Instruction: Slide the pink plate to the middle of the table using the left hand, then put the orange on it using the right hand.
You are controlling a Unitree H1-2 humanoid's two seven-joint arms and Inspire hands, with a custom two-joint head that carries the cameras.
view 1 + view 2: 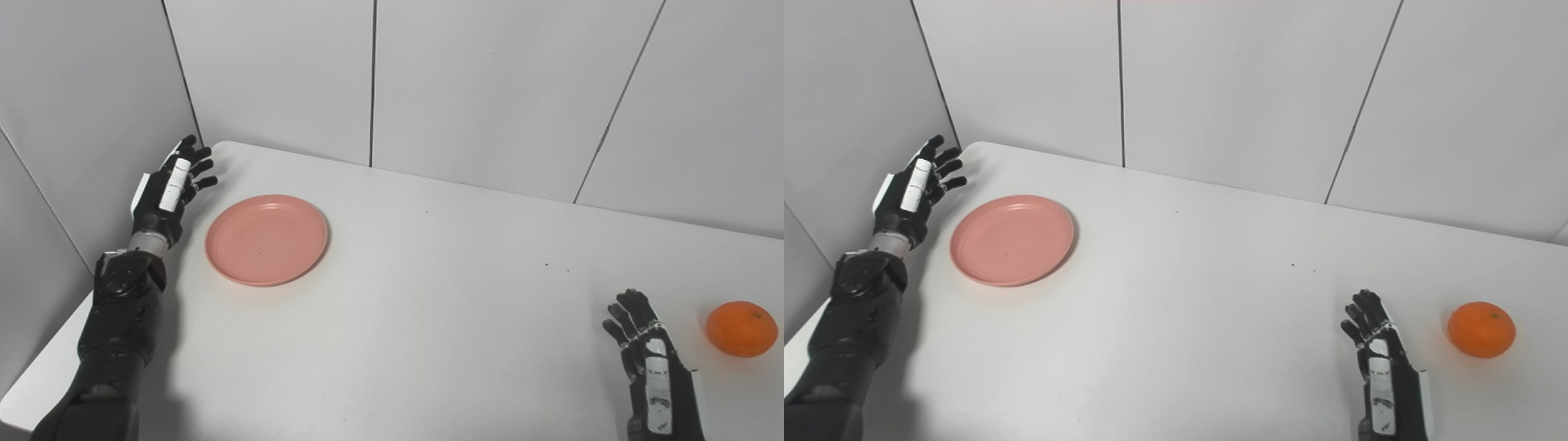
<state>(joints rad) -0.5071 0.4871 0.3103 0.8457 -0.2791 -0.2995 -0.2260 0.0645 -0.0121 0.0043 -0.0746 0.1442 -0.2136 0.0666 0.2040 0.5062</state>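
we see the pink plate (266,239) far left on the desk (429,318), not yet slid; our left hand (168,190) hovers just beside it, fingers apart, and must press its rim; right hand (649,361) waits spread near the orange (742,328)

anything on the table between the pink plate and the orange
Nothing but bare white table, save a few tiny dark specks, between the pink plate and the orange. Both eye views show this.
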